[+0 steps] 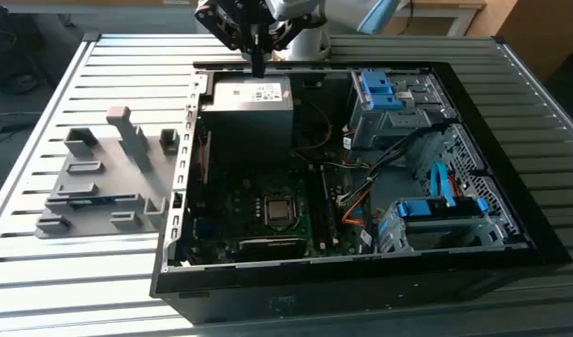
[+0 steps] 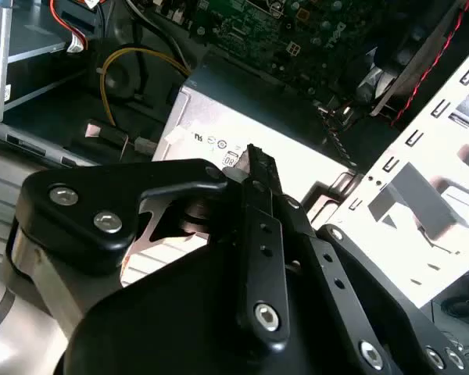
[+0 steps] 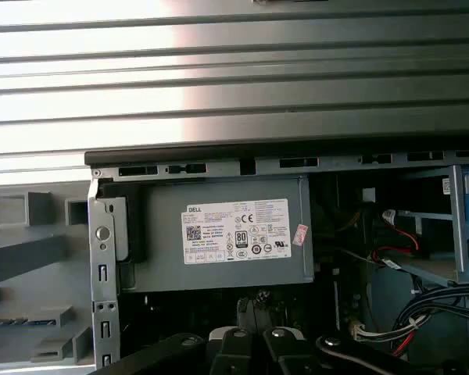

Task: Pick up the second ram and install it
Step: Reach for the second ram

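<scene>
Over on the exterior view's left, the grey tray (image 1: 135, 144) sits on the slatted table (image 1: 81, 84), just beside the open case (image 1: 361, 281). The second ram (image 1: 83, 200) lies flat in one of the tray's low slots. It is a thin, narrow strip, bluish against the grey plastic, with only its long edge showing. In the first wrist view it is the same slim blue sliver (image 3: 16, 321) tucked into the tray.

Moving across, the gripper (image 1: 258, 69) hangs over the back edge of the case, pointing down at the power supply (image 1: 253, 105), well apart from the ram. Its black fingers (image 2: 259, 226) are pressed together into one narrow blade, with nothing between them.

Below the power supply lies the motherboard (image 1: 239, 203). Further to the exterior view's right stand the blue drive brackets (image 1: 380, 91).
</scene>
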{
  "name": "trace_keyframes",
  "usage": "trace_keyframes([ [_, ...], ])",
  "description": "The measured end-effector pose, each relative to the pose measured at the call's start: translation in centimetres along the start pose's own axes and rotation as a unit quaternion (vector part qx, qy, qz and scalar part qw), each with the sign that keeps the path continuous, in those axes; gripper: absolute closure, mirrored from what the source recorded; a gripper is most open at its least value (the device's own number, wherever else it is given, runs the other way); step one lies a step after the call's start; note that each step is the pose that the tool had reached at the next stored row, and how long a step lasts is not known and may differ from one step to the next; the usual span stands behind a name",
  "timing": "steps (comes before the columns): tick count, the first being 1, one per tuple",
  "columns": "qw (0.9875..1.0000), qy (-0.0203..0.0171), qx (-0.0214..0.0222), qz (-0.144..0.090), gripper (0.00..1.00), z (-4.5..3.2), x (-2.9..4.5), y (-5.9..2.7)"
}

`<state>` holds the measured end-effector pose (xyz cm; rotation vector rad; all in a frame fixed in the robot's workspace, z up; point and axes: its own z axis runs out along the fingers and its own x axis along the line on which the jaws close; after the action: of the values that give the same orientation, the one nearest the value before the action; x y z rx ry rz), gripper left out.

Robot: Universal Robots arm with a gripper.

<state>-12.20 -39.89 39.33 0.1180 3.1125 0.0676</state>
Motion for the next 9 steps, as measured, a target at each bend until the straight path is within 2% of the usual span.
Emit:
trace_keyframes([
  [9,1.0000,0.0000,0.0000,0.000,0.89,0.00,0.17,-0.01],
])
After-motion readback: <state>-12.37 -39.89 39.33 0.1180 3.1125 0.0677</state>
